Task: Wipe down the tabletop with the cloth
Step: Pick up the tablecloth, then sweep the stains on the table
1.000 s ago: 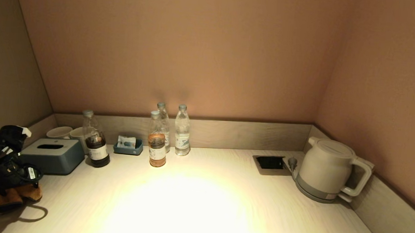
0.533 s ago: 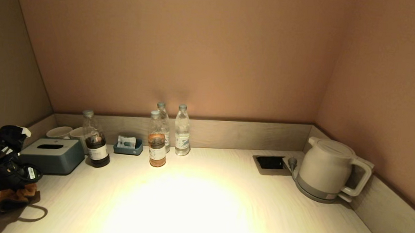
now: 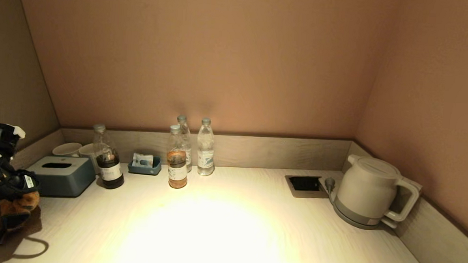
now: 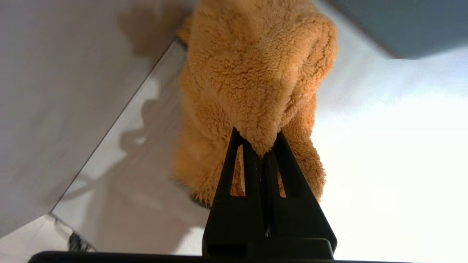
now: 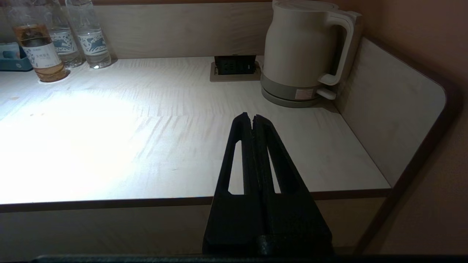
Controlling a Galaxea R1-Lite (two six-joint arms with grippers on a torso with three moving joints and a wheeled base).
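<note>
A fluffy orange cloth (image 4: 256, 76) hangs from my left gripper (image 4: 259, 140), which is shut on its top fold. In the head view the cloth (image 3: 14, 211) hangs at the tabletop's (image 3: 220, 228) far left edge, under the left gripper (image 3: 10, 199), beside the left wall. Its lower end is at or just above the surface; I cannot tell if it touches. My right gripper (image 5: 252, 117) is shut and empty, held off the table's front edge on the right side; it does not show in the head view.
A grey tissue box (image 3: 60, 174) stands just behind the cloth. Two mugs (image 3: 67, 149), a dark bottle (image 3: 108, 162), a small blue tray (image 3: 144, 166) and three bottles (image 3: 177, 162) line the back. A white kettle (image 3: 370, 192) and a socket recess (image 3: 304, 184) are at the right.
The left arm has risen and shifted left. The cloth has been lifted from lying spread on the table to hanging more upright from the gripper.
</note>
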